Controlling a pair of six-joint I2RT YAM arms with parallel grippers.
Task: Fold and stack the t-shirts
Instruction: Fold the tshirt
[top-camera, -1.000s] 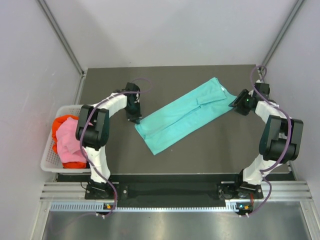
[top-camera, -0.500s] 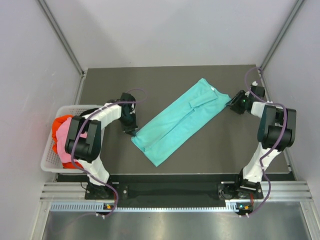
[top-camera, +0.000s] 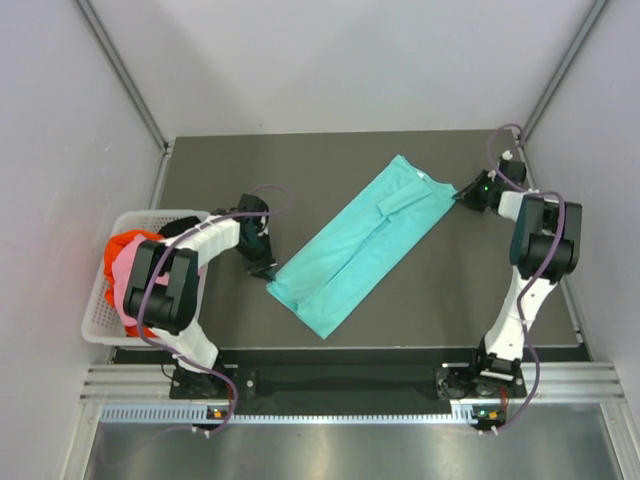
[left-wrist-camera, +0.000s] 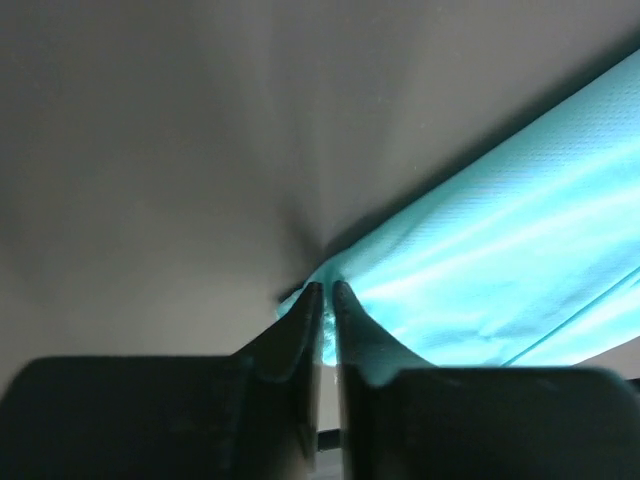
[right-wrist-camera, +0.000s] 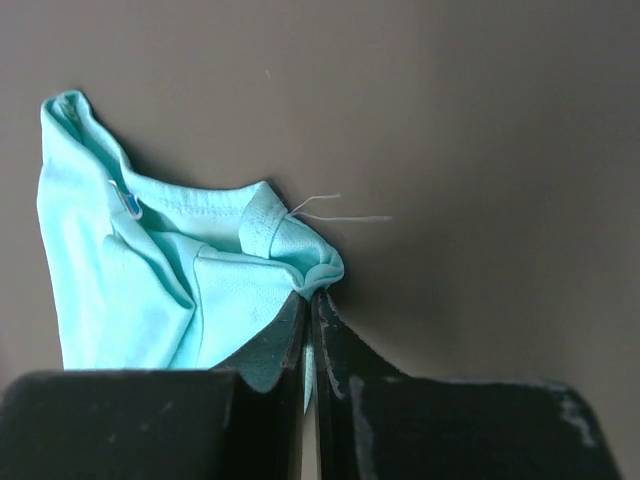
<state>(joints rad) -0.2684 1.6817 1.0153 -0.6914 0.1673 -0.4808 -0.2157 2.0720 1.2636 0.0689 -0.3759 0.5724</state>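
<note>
From above, the teal shirt (top-camera: 360, 245) lies as a folded strip slanting across the table (top-camera: 440, 300). My wrist views show the grips. My left gripper (left-wrist-camera: 324, 292) pinches its near corner, jaws almost together. My right gripper (right-wrist-camera: 312, 296) is clamped on the collar end, where a loose thread (right-wrist-camera: 345, 214) trails.

Four shirts, one basket (top-camera: 93, 328), two tools.
One teal shirt (top-camera: 360, 245) between left tool (top-camera: 268, 272) and right tool (top-camera: 459, 197); one pink shirt (top-camera: 116, 283), one red-orange shirt (top-camera: 121, 245) and one black shirt in the basket beyond the left tool.
</note>
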